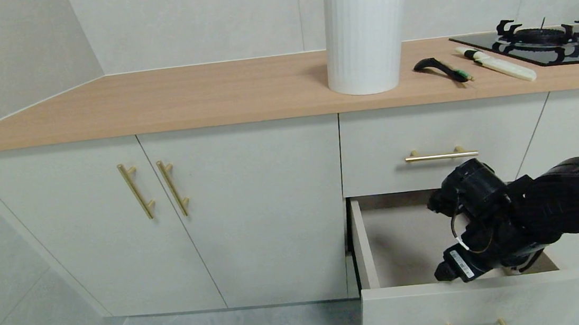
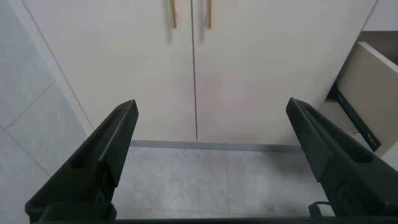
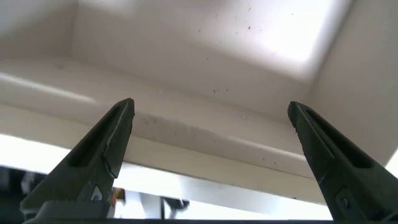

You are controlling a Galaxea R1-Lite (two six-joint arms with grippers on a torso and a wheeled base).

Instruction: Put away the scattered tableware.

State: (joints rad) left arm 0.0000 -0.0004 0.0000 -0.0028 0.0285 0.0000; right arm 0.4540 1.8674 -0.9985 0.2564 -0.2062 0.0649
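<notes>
With the right gripper point(image 3: 210, 109) over the open drawer point(image 1: 364, 251) at lower right, jaws apart and empty, left gripper point(image 2: 211, 106) likewise, you likely needed to lift clear of the drawer front before approaching the knife point(image 1: 498, 64) and black-handled utensil point(image 1: 442, 69) upper right on the countertop point(image 1: 209, 96).

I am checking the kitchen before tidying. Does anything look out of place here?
Yes. A black-handled utensil and a white knife lie loose on the countertop beside the hob, and the lower drawer stands pulled out. Nothing looks spilled or broken.
</notes>
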